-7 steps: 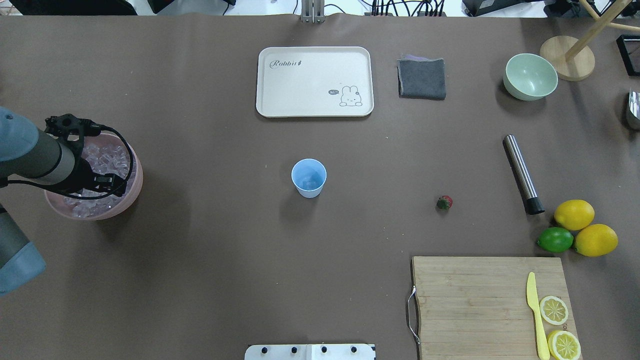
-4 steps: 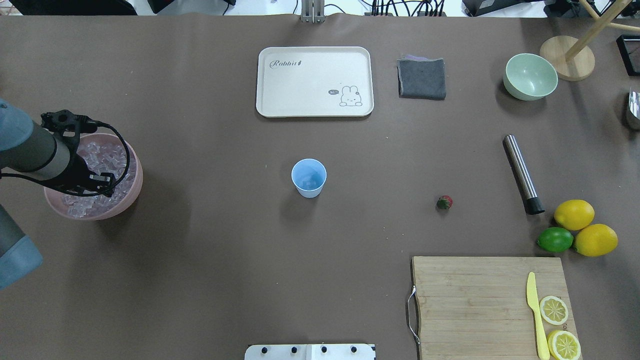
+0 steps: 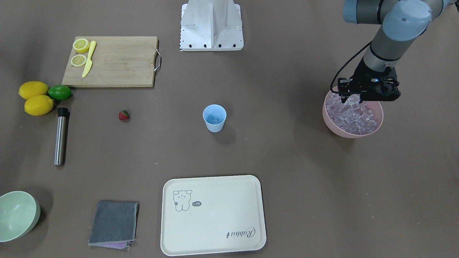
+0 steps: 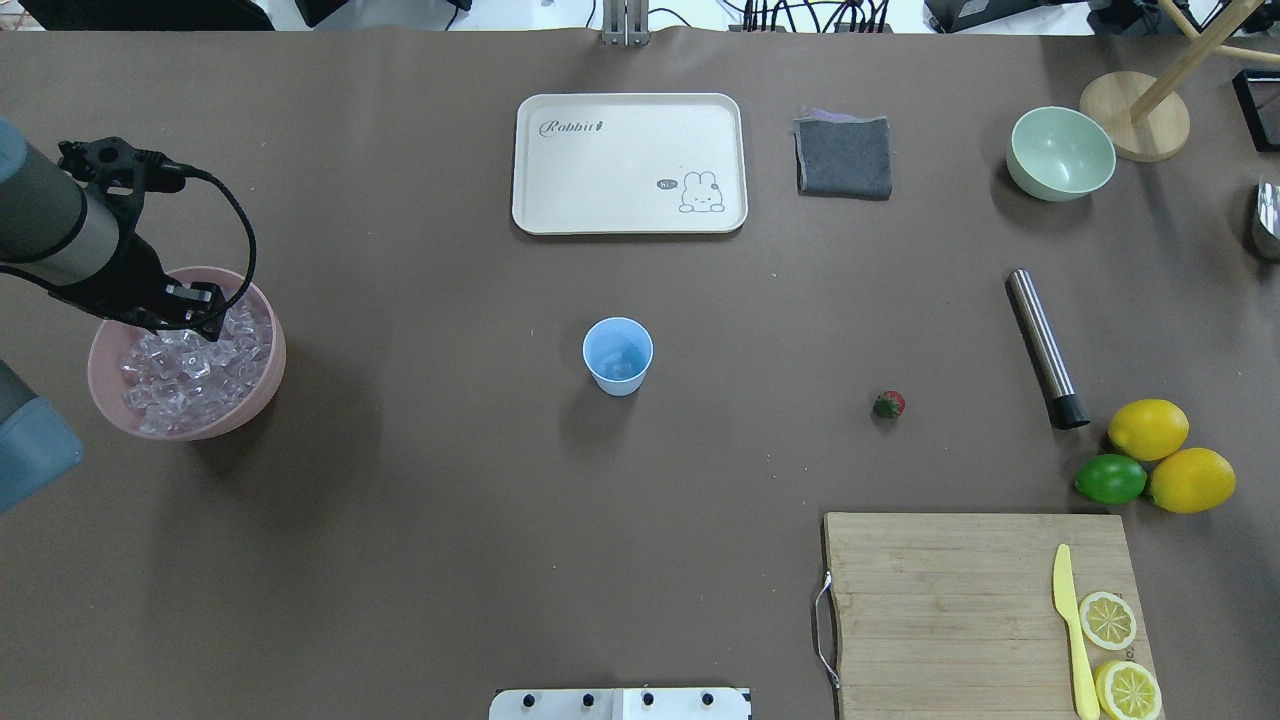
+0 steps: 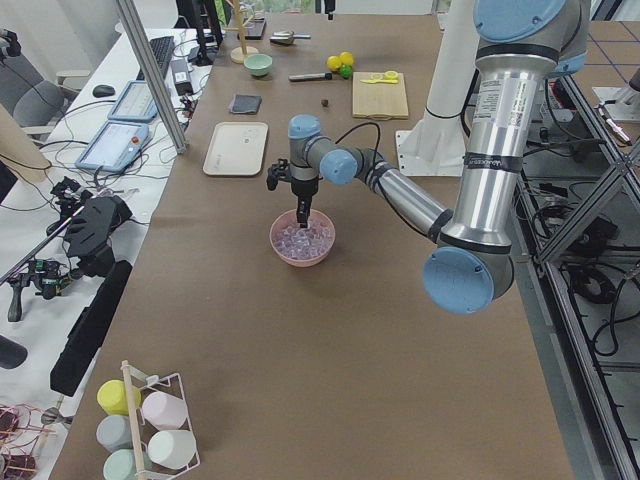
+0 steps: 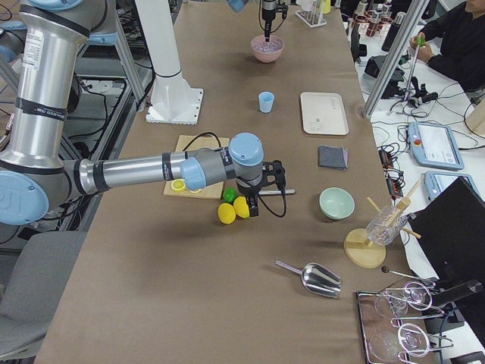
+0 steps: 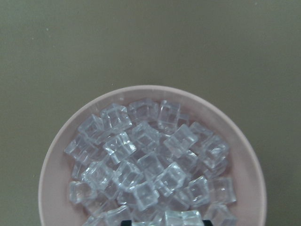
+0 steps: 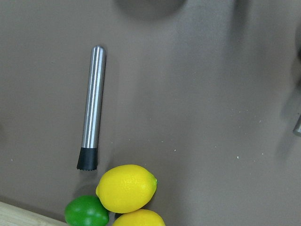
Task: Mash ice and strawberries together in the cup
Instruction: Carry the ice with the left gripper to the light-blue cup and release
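The pale-blue cup [image 4: 618, 355] stands upright mid-table, with something glassy at its bottom. The strawberry [image 4: 888, 404] lies alone on the table to its right. Several ice cubes [image 4: 190, 365] fill the pink bowl [image 4: 268, 372] at the left. My left gripper [image 4: 195, 312] hangs just above the bowl's far side. In the left wrist view a cube [image 7: 183, 219] sits at its dark fingertip, apparently held. My right gripper [image 6: 254, 203] shows only in the exterior right view, low by the lemons, and it is open.
A steel muddler [image 4: 1045, 348] lies right of the strawberry, with two lemons [image 4: 1148, 428] and a lime [image 4: 1110, 479] beside it. A cutting board [image 4: 950, 600] with a knife and lemon slices is front right. A tray [image 4: 628, 163], a cloth [image 4: 843, 156] and a green bowl [image 4: 1060, 153] lie along the far side.
My left gripper has risen out of the ice in the pink bowl and now hangs over its far side. Nothing else has moved.
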Robot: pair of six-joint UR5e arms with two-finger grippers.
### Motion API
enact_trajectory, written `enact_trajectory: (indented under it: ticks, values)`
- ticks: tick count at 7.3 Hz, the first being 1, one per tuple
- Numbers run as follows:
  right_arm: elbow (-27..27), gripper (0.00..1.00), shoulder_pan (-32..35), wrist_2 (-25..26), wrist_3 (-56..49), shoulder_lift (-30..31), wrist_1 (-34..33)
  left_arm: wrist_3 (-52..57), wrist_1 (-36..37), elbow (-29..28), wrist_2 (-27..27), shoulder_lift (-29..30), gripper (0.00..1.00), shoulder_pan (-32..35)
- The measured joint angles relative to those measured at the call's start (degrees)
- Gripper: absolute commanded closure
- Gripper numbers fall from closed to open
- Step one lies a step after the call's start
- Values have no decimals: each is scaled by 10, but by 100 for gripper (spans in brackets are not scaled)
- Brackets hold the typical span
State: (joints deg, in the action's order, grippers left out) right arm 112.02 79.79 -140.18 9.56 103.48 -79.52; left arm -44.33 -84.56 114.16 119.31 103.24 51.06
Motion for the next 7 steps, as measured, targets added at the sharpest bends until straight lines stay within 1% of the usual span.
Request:
enact_trajectory:
  ticks: [1,2,4,6,7]
  values:
    - [2,0,-2,0,6,-4,0,-31,23,-6,8,52,100,-5]
    - [7,0,-8,1,19,-9,1,-77,44,-18,11,114,100,-24]
    - [23,0,-26,4,56,-18,1,-164,58,-58,9,217,100,-71]
    - [31,0,-36,5,73,-24,1,-225,45,-131,-9,308,100,-112]
    - [35,0,-39,5,75,-26,1,-255,18,-174,-30,342,100,-134]
